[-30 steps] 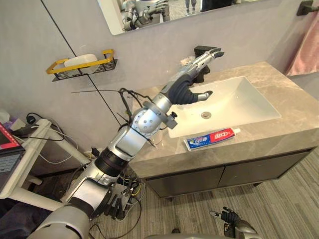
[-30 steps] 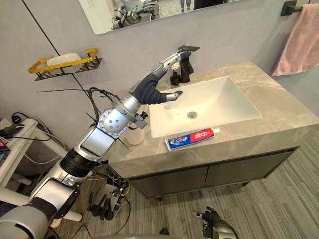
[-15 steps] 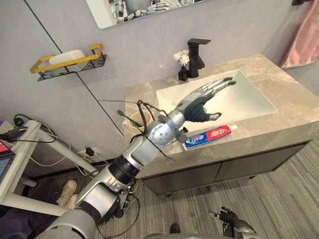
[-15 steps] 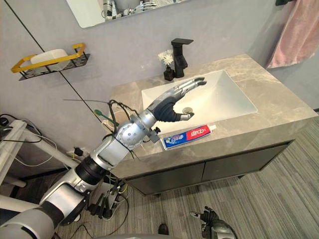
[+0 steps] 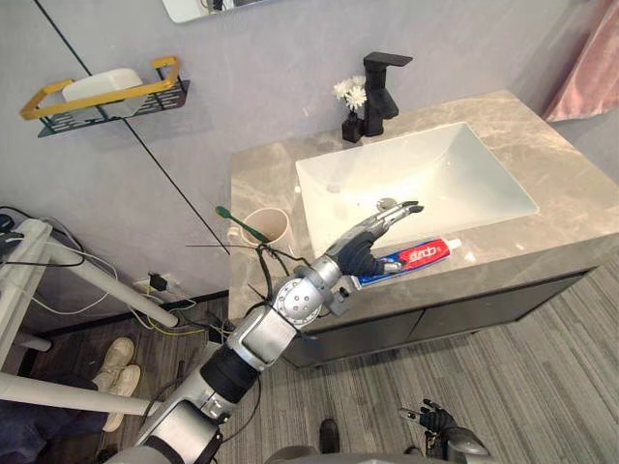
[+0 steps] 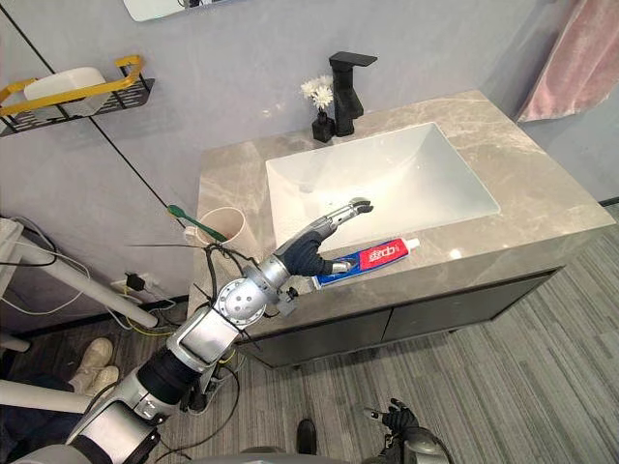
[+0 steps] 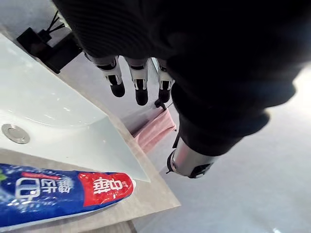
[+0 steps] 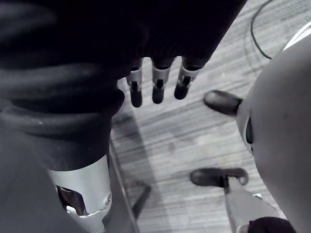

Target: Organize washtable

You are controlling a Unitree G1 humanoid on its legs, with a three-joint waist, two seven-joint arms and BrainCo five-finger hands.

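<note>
**Left eye view:** The robot's left hand [image 5: 372, 240] hovers over the blue end of a toothpaste tube [image 5: 414, 258]. The tube lies flat on the stone counter [image 5: 253, 179] at six o'clock from the white basin [image 5: 426, 174], cap toward three o'clock. A beige cup [image 5: 266, 230] holding a green toothbrush [image 5: 235, 220] stands at nine o'clock from the basin. A black faucet [image 5: 387, 82] and a vase of white flowers [image 5: 352, 108] sit at twelve. The right hand [image 5: 435, 421] hangs low over the floor.

**Right eye view:** The left hand's fingers [image 6: 350, 209] reach straight toward two o'clock, thumb apart beneath them, gripping nothing.

**Left wrist view:** Fingers [image 7: 141, 85] straight and side by side, thumb [image 7: 189, 162] well clear, with the tube [image 7: 63, 191] under the palm. Contact cannot be told. The drain [image 7: 14, 133] and a pink towel [image 7: 153, 133] lie beyond.

**Right wrist view:** Fingers [image 8: 155, 85] straight, slightly apart and empty above the floor [image 8: 160, 141].

The step in hand looks like the reach for the tube, likely bound for the cup. It would go best with the palm lowered squarely, fingers over the tube's far side and thumb on the near side. The hand should close gently at mid-body, so the tube neither skids off the counter's front edge nor squeezes out paste.
</note>
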